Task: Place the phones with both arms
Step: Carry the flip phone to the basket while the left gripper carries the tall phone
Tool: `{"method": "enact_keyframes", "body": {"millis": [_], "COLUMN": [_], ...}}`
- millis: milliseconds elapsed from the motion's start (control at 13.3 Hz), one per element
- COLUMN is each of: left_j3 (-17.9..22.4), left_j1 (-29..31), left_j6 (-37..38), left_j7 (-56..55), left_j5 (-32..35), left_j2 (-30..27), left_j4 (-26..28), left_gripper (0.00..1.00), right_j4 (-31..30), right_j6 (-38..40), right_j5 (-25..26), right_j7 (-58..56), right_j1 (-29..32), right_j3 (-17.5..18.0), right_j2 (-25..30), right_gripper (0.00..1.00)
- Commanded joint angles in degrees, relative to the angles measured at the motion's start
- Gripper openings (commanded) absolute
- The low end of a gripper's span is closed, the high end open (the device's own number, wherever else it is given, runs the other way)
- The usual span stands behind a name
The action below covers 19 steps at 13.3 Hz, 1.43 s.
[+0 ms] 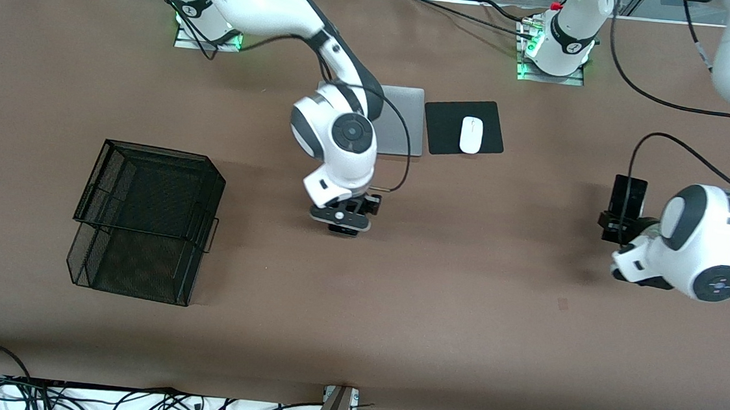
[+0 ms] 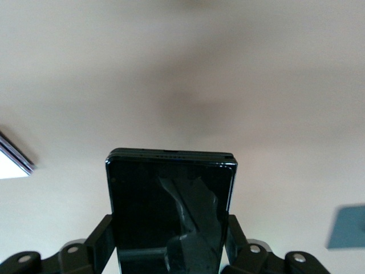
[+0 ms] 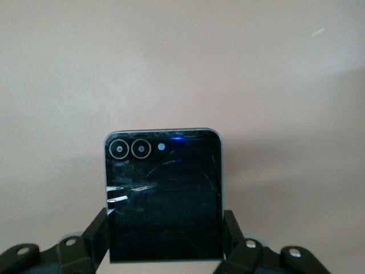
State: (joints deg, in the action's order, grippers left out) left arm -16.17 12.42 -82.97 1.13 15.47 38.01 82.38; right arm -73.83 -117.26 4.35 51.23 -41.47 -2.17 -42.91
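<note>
My left gripper [image 1: 616, 219] is at the left arm's end of the table, shut on a long slim black phone [image 1: 628, 194]. In the left wrist view that slab [image 2: 171, 194] sits between both fingers [image 2: 101, 240] and sticks out past them. My right gripper [image 1: 344, 220] points down over the middle of the table, nearer to the front camera than the laptop. It is shut on a small squarish black flip phone [image 3: 164, 194] with two camera rings, and its fingers [image 3: 98, 234] press the phone's side edges. From the front, the gripper hides that phone.
A black wire-mesh basket [image 1: 132, 271] stands toward the right arm's end of the table. A grey laptop [image 1: 405, 120] lies near the bases, partly under the right arm. Beside it, a white mouse [image 1: 471, 135] rests on a black mouse pad [image 1: 443, 128].
</note>
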Motion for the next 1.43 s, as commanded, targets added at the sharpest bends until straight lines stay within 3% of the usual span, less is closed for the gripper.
{"method": "enact_keyframes", "body": {"millis": [0,150,226,301,451,677,903,1129,1204,1279,1354], "left_j3": [0.8,0.8,0.8,0.8,0.8,0.8,0.8,0.8,0.8,0.9,0.9], "left_j1": [-5.0,-6.5,-7.2,-9.2,-14.2,-20.1,-25.1,-31.3,-33.2,-34.6,-34.3], "left_j6": [4.0,4.0,3.6,3.0,-3.7,-19.9,-36.1,-45.9,-48.0,-49.0,-48.5], "left_j7": [-2.7,-3.5,-3.5,-3.7,-5.3,-7.5,-8.9,-14.3,-15.6,-16.8,-17.0], "left_j5": [-4.0,-11.4,-14.8,-18.3,-24.9,-32.8,-40.3,-44.3,-45.9,-46.6,-46.1], "left_j2": [0.1,0.5,1.2,2.0,3.5,7.8,10.5,13.0,13.8,13.8,13.2], "left_j4": [-3.2,-3.2,-3.1,-3.1,-2.9,-2.7,-2.5,-2.5,-2.5,-2.2,-2.0], "left_gripper": [0.17,0.18,0.25,0.25,0.22,0.23,0.23,0.25,0.40,0.99,1.00], "right_j4": [-2.6,-4.7,-7.9,-12.7,-20.5,-27.5,-33.1,-35.1,-35.1,-35.0,-34.8], "right_j6": [9.2,14.4,14.8,14.1,10.8,5.7,-1.2,-3.5,-3.4,-3.4,-3.2], "right_j5": [-1.7,-1.8,-2.3,-3.1,-3.7,-9.0,-10.6,-10.6,-10.6,-10.6,-10.6], "right_j7": [-7.5,-14.3,-18.5,-23.6,-34.9,-49.9,-54.7,-56.1,-56.1,-56.1,-56.1], "right_j1": [4.8,8.2,10.1,11.6,12.9,12.9,14.5,16.9,17.6,18.3,18.5], "right_j3": [0.5,-1.6,-2.9,-4.8,-12.0,-22.5,-24.6,-24.6,-24.6,-24.6,-24.6], "right_j2": [9.1,13.5,16.5,19.8,24.6,25.9,24.7,23.3,23.0,22.2,22.0], "right_gripper": [0.19,0.19,0.19,0.19,0.19,0.19,0.19,0.20,0.22,0.26,0.31]}}
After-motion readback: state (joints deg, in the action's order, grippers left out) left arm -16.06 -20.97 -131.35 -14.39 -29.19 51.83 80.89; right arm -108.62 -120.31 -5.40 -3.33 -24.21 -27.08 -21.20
